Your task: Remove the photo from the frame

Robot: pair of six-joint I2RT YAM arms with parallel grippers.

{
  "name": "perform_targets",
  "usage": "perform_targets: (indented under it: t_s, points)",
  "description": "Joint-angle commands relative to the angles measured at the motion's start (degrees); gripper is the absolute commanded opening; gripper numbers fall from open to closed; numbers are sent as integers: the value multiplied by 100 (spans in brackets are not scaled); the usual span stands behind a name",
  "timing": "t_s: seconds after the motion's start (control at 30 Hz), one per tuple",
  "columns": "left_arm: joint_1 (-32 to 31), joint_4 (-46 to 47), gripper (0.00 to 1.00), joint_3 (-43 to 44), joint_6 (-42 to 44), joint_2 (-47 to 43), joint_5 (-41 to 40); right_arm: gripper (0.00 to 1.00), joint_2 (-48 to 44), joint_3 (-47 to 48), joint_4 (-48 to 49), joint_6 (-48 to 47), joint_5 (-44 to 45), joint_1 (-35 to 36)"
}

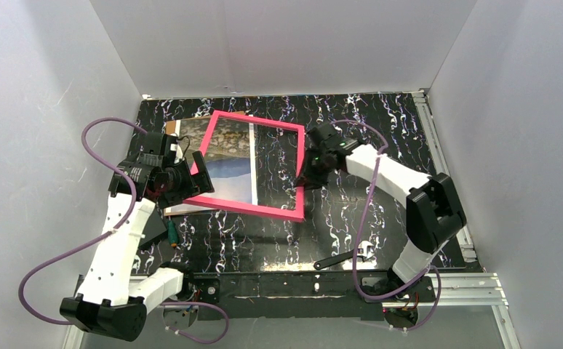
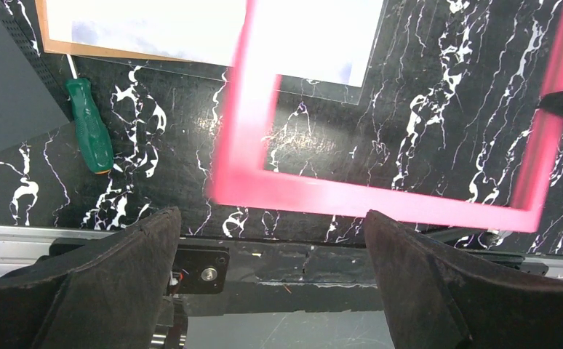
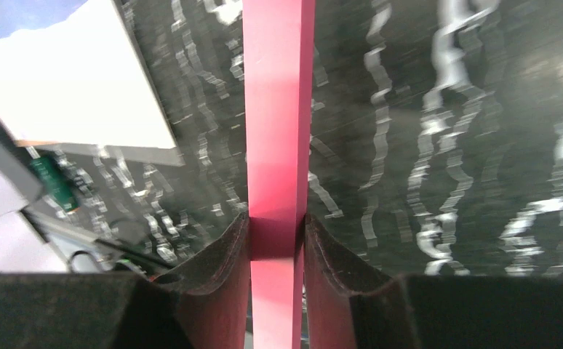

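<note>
The pink-red frame [image 1: 289, 212] hangs tilted over the black marbled table, and the table shows through its right half. My right gripper [image 1: 305, 173] is shut on the frame's right bar [image 3: 278, 109], one finger [image 3: 220, 269] on each face. The photo [image 1: 229, 156] lies on a brown board [image 1: 169, 127] under the frame's left part, blue sky and a white strip showing. In the left wrist view the photo [image 2: 148, 25] is washed out white, beyond the frame [image 2: 380, 200]. My left gripper [image 1: 193, 182] is open beside the frame's left bar, nothing between its fingers [image 2: 118, 283].
A green-handled screwdriver [image 1: 171, 233] lies near the left arm, also in the left wrist view as the screwdriver [image 2: 89, 134]. A black tool [image 1: 344, 256] lies by the table's front edge. Grey walls close in the back and both sides.
</note>
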Motion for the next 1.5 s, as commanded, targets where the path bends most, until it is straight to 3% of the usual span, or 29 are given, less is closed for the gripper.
perform_targets:
  t_s: [0.0, 0.13, 0.33, 0.4, 0.53, 0.7, 0.8, 1.07, 1.1, 1.3, 1.47]
  points:
    - [-24, -433, 98, -151, 212, 39, -9, 1, -237, -71, -458, -2123, -100, -764]
    - [-19, -289, 98, -487, 250, 64, 87, 1, -273, -273, -431, -3231, -19, -1586]
    - [-22, -95, 98, -627, 326, 515, 100, 1, 73, -151, -287, -4431, 358, -2035]
    - [5, 68, 98, -647, 313, 688, 52, 1, 303, 62, -389, -4713, 685, -2163]
    - [527, 588, 98, -691, 79, 1180, 600, 1, 484, 282, -271, -4765, 494, -2613]
    - [1378, 671, 97, 4, 61, 2441, 879, 1, 532, 113, -7, -4853, 590, -2993]
    - [1506, 891, 98, 417, 320, 3053, 582, 1, 531, -29, 160, -4864, 891, -3094]
    - [1885, 393, 98, 1851, 1134, 4647, -350, 1, 949, 366, 44, -5096, 1705, -3139]
    - [1948, 370, 98, 1954, 1186, 4787, -357, 4, 997, 433, -1, -5096, 1715, -3141]
    - [2204, 130, 98, 2461, 1527, 5432, -775, 44, 1015, 514, -130, -4924, 2011, -3133]
    - [2225, 76, 98, 2708, 1514, 5833, -996, 71, 703, 360, -189, -4486, 1703, -3133]
